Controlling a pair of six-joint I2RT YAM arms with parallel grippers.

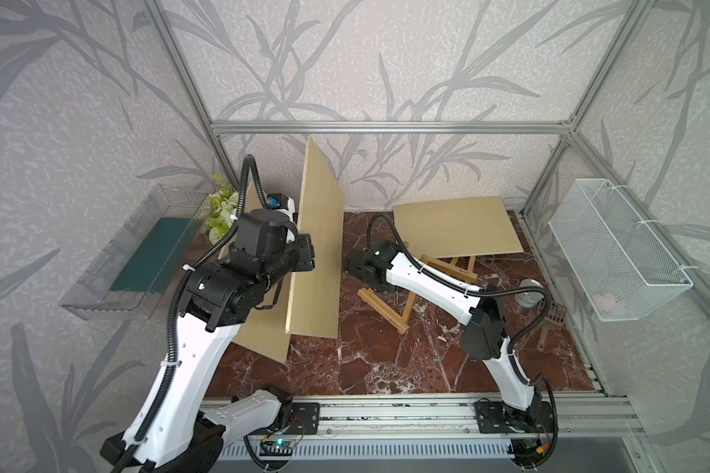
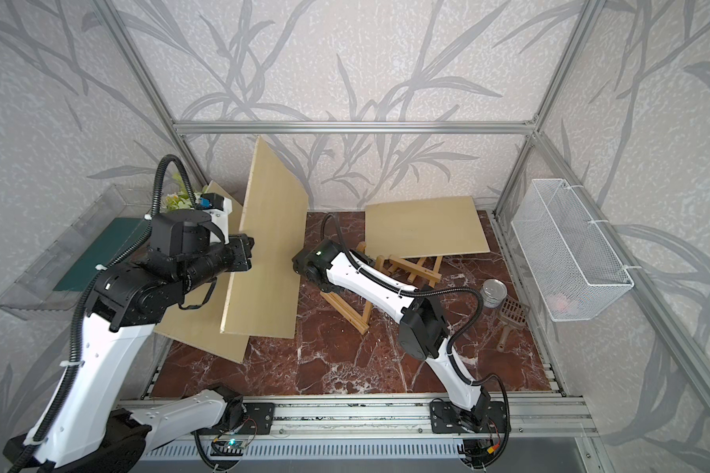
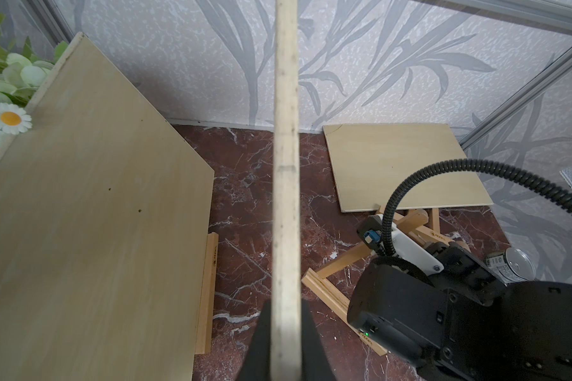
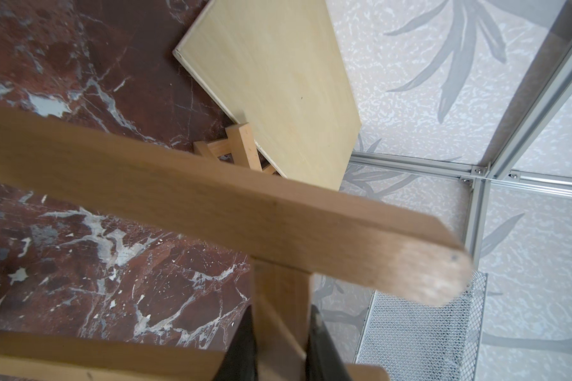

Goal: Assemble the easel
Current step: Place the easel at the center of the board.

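Left of centre in both top views, a pale rectangular plywood board (image 1: 320, 245) (image 3: 286, 165) stands on edge, nearly upright, held by the left arm (image 1: 199, 348). The left wrist view shows it edge-on up the middle of the frame, with the black jaws pressed against both its faces at the bottom. At the left, a second plywood board (image 3: 90, 214) slopes above a wooden easel ledge (image 3: 207, 290).

At centre right, the right arm (image 1: 431, 282) reaches to a small light-wood easel (image 1: 386, 309) on the red-brown marble tabletop (image 1: 386, 368). In the right wrist view its jaws pinch one upright slat of that easel at the bottom centre, below a blurred crossbar (image 4: 212, 204). Whether the easel is lifted I cannot tell.

Toward the upper right, a third plywood board (image 1: 456, 227) lies tilted over another easel (image 1: 460, 266). A metal can (image 1: 529, 293) stands at the right, and a white wire basket (image 1: 615, 250) hangs on the right wall.
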